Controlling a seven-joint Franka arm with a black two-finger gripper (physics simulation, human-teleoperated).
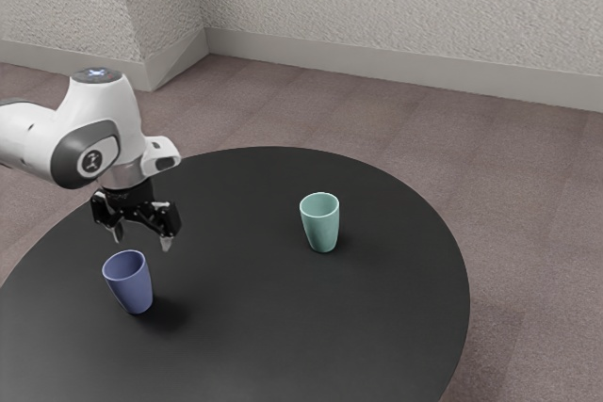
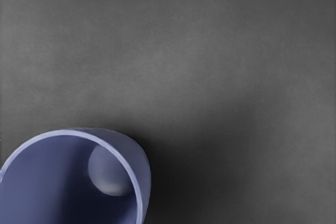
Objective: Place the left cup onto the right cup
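— Periwinkle plastic cup (image 2: 52, 182) upright just below my black gripper (image 1: 143, 238); fingers spread, holding nothing.
— Teal plastic cup (image 1: 319, 221) stands well apart on round black table (image 1: 283, 345). I'd straddle one wall, descend straight, then pinch.

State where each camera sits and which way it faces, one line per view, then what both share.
Exterior view: beside and above the table, looking down across it; shows the white arm, its open gripper above the blue cup, and the green cup.
Wrist view: on the hand, looking down into the blue cup and onto the table.
Shared: the blue cup and the table.
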